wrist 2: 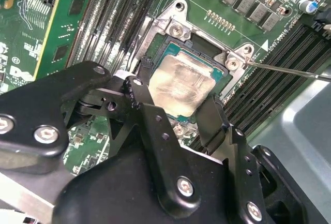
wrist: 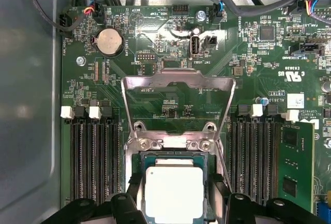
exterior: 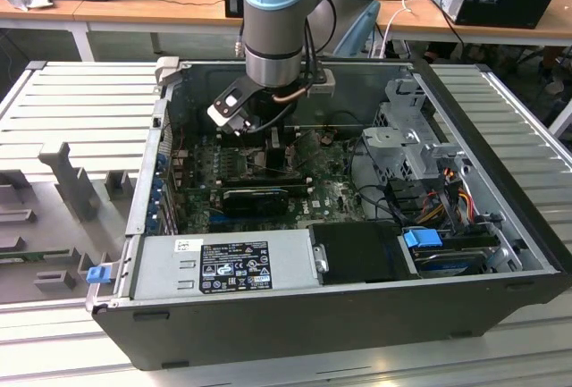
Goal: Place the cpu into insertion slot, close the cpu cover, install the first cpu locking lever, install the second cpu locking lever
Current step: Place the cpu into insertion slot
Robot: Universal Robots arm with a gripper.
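Cpu (wrist: 173, 190) lies flat in insertion slot (wrist: 174, 142). Cpu cover (wrist: 178, 80) stands tilted up, open, hinged at the slot's edge. Memory slots (wrist: 93, 162) flank the slot on both sides. Motherboard (exterior: 331, 192) lies inside open case (exterior: 295, 315), on desk (exterior: 71, 101).

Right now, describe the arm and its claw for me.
The arm is a silver-grey cylinder with a pale blue joint cap and a black cable at its wrist. The claw is matte black, built of jointed links fastened with silver screws.
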